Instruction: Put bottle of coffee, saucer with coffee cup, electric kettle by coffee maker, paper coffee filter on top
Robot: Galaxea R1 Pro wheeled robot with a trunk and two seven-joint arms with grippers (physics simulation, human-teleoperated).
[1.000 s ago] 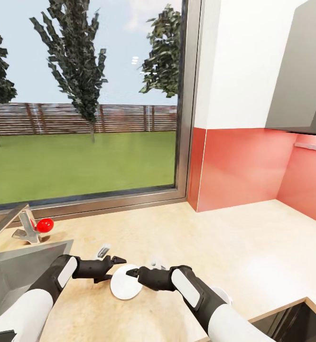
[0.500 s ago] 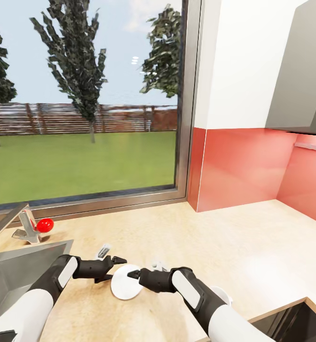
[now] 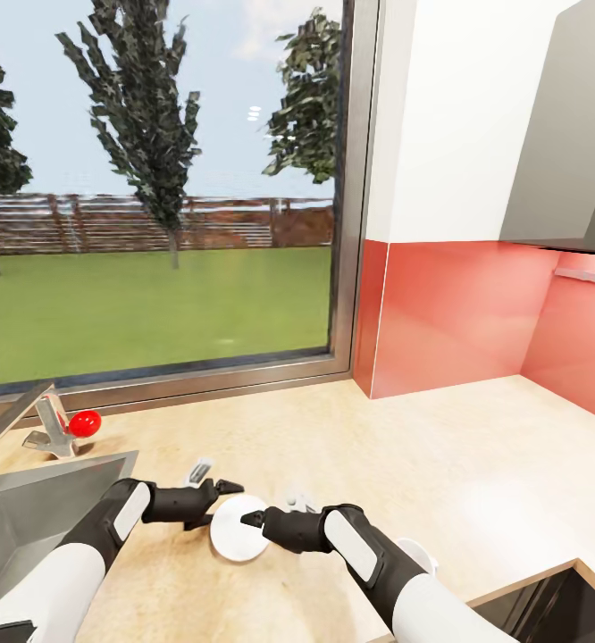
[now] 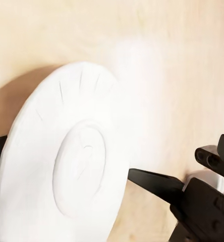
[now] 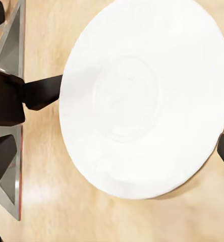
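A white saucer (image 3: 237, 534) hangs tilted just above the pale wooden countertop (image 3: 440, 464), between my two grippers. My right gripper (image 3: 255, 518) reaches in from the right, one fingertip lying on the saucer's rim, and has its fingers open. On the opposite side my left gripper (image 3: 215, 505) has its fingers spread, one of them touching the rim. The left wrist view has the saucer (image 4: 66, 166) close up, with a right finger (image 4: 155, 182) at its edge. In the right wrist view the saucer (image 5: 142, 96) faces the camera, a left finger (image 5: 41, 92) at its rim.
A steel sink (image 3: 29, 509) lies at the left, with a faucet (image 3: 29, 415) and a red knob (image 3: 85, 422). A window and a red backsplash (image 3: 458, 313) back the counter. Behind my right forearm a small white object (image 3: 420, 554) is partly hidden.
The right gripper and the saucer have hardly moved. The left gripper has edged a little to the right.
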